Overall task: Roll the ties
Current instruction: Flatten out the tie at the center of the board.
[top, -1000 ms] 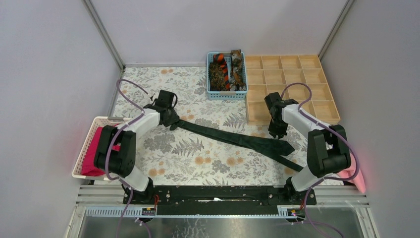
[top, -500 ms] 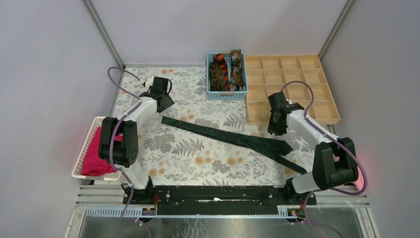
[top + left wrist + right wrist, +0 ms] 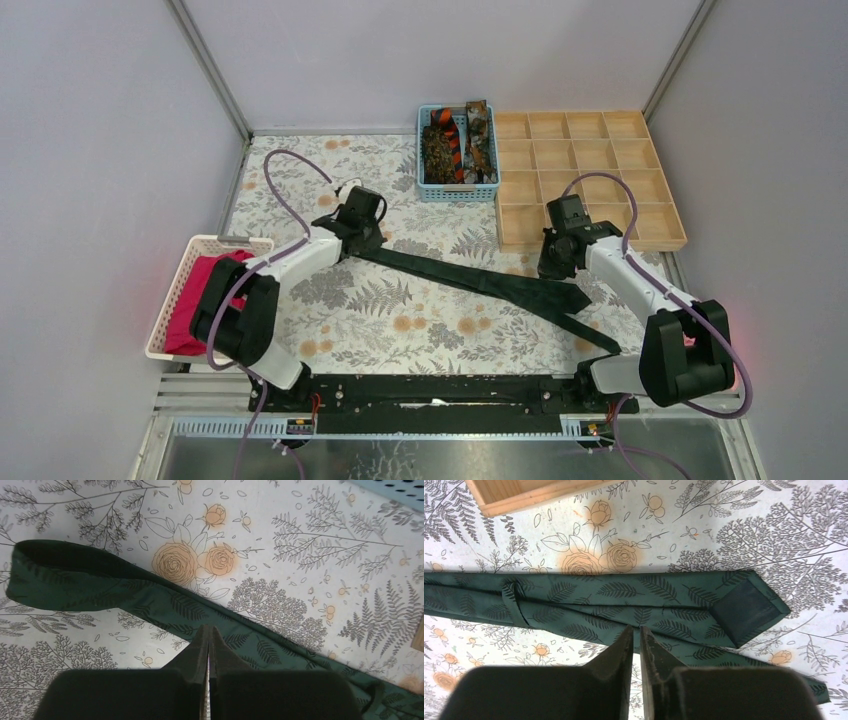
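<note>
Left arm is reaching forward and inward. Its hand (image 3: 208, 628) is clenched, fingers pressed together with nothing visibly pinched, and is pointing down over the folded end of the dark green tie (image 3: 470, 280). Right arm is extending forward. Its hand (image 3: 636, 628) is likewise clenched, with only a sliver between the fingers, and is hanging over the tie's wide pointed end.

The tie is lying flat and diagonally across the desk (image 3: 400, 320). From above, the left hand is covering its folded end. Whether either hand is touching the fabric cannot be told.

The blue basket (image 3: 457, 194) is holding mottled brown ties (image 3: 436, 155) and an orange-and-black striped tie (image 3: 452, 140). The white basket (image 3: 185, 270) is holding a magenta cloth (image 3: 195, 310). The wooden compartment tray (image 3: 600, 180) is sitting just beyond the right hand.
</note>
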Controlling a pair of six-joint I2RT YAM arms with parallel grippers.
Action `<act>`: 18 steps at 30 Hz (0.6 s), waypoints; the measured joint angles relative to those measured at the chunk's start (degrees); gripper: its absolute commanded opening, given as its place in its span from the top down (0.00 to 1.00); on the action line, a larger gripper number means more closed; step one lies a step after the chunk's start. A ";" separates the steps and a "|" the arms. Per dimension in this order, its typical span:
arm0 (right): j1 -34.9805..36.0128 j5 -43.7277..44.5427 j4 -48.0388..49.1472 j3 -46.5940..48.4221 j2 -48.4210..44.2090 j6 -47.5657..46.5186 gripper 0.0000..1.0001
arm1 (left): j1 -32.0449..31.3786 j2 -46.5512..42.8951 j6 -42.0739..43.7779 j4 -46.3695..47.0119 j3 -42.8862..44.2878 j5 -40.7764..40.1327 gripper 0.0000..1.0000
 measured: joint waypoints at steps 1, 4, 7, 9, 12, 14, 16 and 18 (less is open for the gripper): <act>0.02 -0.31 0.22 -0.17 0.02 0.02 0.88 | -0.44 0.46 -0.04 0.24 -0.31 0.28 1.00; 0.13 -1.31 0.63 -0.90 0.02 0.02 0.89 | -0.35 2.84 -0.07 1.18 -0.37 0.31 1.00; 0.28 -1.60 1.22 -1.79 0.26 0.04 0.88 | -0.11 5.75 -0.04 1.31 -0.22 0.26 1.00; 0.28 -1.90 1.29 -2.16 0.59 0.07 0.88 | -0.07 7.76 -0.04 1.31 -0.02 0.24 1.00; 0.28 -2.34 1.33 -2.27 0.83 0.07 0.88 | -0.07 9.88 -0.07 1.40 0.39 0.04 1.00; 0.28 -2.51 1.51 -2.27 1.01 0.07 0.88 | -0.04 10.49 -0.02 1.64 1.18 -0.07 1.00; 0.28 -2.47 1.64 -2.27 1.49 0.07 0.88 | 0.20 11.04 -0.02 1.90 1.64 -0.17 1.00; 0.28 -2.45 1.73 -2.27 2.27 0.15 0.88 | 0.46 11.37 0.00 1.99 2.01 -0.13 1.00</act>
